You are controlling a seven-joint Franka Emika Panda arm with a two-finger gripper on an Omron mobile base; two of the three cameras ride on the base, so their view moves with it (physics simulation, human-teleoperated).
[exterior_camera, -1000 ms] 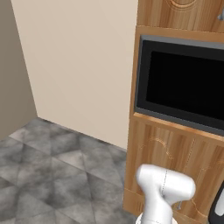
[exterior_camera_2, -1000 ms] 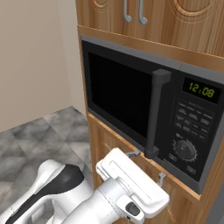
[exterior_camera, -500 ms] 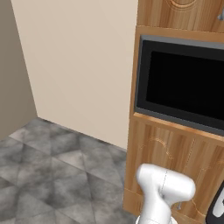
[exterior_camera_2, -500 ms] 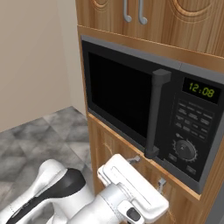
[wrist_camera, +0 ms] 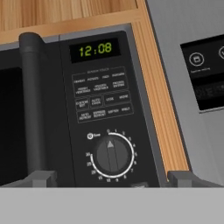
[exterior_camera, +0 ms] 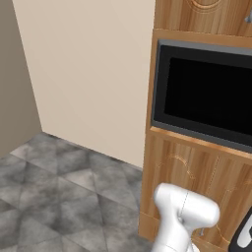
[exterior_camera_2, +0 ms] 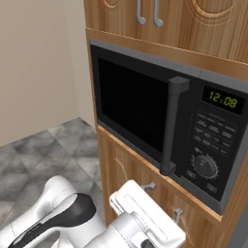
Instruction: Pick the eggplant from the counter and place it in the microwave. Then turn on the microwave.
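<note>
The pincer (wrist_camera: pixel 112 177) is spreading wide and empty at the bottom of the hand view, facing the dial of the dark grey, black-glass-doored microwave (exterior_camera_2: pixel 145 111), which is sitting shut in wooden cabinetry

Wooden cabinet column (exterior_camera: pixel 197 172) with curved inlay, upper doors bearing two metal handles (exterior_camera_2: pixel 147 14); grey tiled floor (exterior_camera: pixel 54 192); beige wall (exterior_camera: pixel 88 74); grey appliance (wrist_camera: pixel 192 87) on the right.
</note>
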